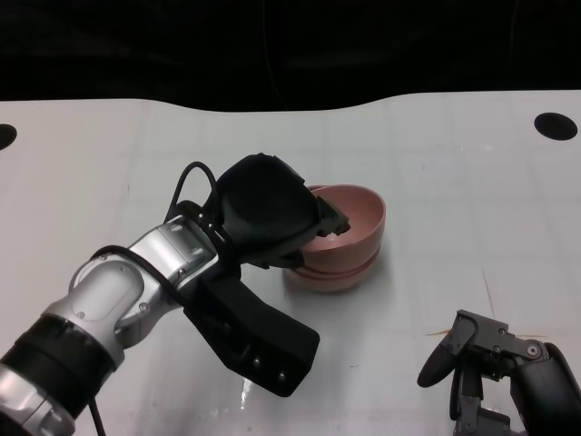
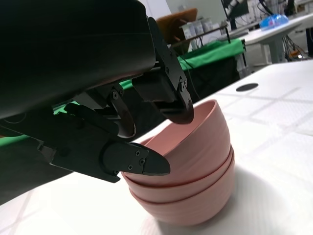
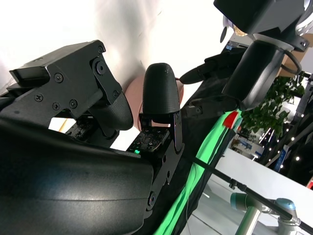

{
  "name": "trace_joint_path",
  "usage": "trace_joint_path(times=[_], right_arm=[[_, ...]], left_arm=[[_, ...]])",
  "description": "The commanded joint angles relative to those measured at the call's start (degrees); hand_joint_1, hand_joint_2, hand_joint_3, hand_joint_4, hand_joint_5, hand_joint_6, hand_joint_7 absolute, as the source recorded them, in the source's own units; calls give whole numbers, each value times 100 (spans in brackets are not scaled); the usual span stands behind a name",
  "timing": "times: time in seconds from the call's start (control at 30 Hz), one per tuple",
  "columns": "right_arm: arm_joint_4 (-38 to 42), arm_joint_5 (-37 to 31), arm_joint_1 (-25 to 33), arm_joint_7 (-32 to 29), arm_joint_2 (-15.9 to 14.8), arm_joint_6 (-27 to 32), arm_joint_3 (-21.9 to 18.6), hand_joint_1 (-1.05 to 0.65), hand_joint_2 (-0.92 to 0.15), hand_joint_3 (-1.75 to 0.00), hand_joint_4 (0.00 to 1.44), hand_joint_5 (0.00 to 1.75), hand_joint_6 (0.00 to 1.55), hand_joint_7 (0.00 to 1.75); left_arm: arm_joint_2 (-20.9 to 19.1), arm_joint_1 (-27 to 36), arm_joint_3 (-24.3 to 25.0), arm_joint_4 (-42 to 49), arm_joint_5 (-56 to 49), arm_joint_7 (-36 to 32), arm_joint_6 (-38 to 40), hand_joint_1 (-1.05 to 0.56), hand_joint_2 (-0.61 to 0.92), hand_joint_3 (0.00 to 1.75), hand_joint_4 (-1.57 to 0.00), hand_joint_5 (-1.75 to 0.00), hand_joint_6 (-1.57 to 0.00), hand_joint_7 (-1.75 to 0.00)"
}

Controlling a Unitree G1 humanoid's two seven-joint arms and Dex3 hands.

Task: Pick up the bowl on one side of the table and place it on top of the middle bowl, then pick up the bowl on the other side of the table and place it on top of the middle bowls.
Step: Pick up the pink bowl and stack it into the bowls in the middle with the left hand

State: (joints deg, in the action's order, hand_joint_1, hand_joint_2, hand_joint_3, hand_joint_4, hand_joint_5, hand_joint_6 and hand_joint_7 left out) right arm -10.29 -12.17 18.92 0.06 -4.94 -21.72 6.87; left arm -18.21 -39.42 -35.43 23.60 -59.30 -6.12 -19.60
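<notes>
Three pink bowls stand nested in a stack (image 1: pixel 338 263) at the table's middle. The top bowl (image 1: pixel 359 213) sits slightly tilted in the ones below; it is also the top bowl (image 2: pixel 200 142) in the left wrist view. My left hand (image 1: pixel 263 213) lies over its left rim. One finger (image 2: pixel 176 105) reaches over the rim into the bowl and the thumb (image 2: pixel 139 164) lies against the outer wall, but the hand is opening to let go of the rim. My right hand (image 1: pixel 497 368) is held above the table at the front right, fingers apart, holding nothing.
The white table (image 1: pixel 436 163) has a black round hole (image 1: pixel 556 125) at the far right and another hole (image 1: pixel 4 136) at the far left edge. Beyond the far edge it is dark. A green cloth (image 2: pixel 210 54) hangs behind the table.
</notes>
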Motion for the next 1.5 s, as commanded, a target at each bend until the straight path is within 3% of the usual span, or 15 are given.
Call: trace_joint_path(times=[0.03, 0.33, 0.7, 1.0, 1.17, 1.5], right_arm=[[-19, 59, 20, 23, -52, -63, -29, -3, -29, -156, 90, 175, 81, 143], [-16, 71, 26, 32, -56, -52, -49, -3, -29, -157, 90, 175, 81, 143], [-22, 88, 24, 48, -53, -24, -46, -2, -29, -157, 90, 175, 81, 143], [-11, 96, 29, 60, -48, -51, -58, -3, -29, -156, 90, 175, 81, 143], [-2, 68, 26, 52, -46, -82, -51, -3, -29, -156, 90, 175, 81, 143], [-2, 70, 24, 54, -49, -79, -49, -3, -28, -157, 90, 175, 81, 143]], left_arm=[[-134, 125, 35, -173, -117, -115, 189, -48, 92, 23, -69, -21, -65, 0], [-144, 246, -147, -506, -835, 68, 967, -56, 92, 29, -57, -13, -55, 0], [-190, 297, -128, -704, -799, 337, 1118, -65, 92, 27, -51, -8, -51, 0], [-374, 569, 143, -1176, -382, 479, 1047, -67, 92, 29, -45, -5, -41, 0], [-361, 1584, 960, -1864, 547, -226, 950, -61, 92, 32, -36, 0, -31, 0], [-315, 1707, 1087, -1942, 569, -237, 882, -61, 92, 33, -34, 0, -29, 0]])
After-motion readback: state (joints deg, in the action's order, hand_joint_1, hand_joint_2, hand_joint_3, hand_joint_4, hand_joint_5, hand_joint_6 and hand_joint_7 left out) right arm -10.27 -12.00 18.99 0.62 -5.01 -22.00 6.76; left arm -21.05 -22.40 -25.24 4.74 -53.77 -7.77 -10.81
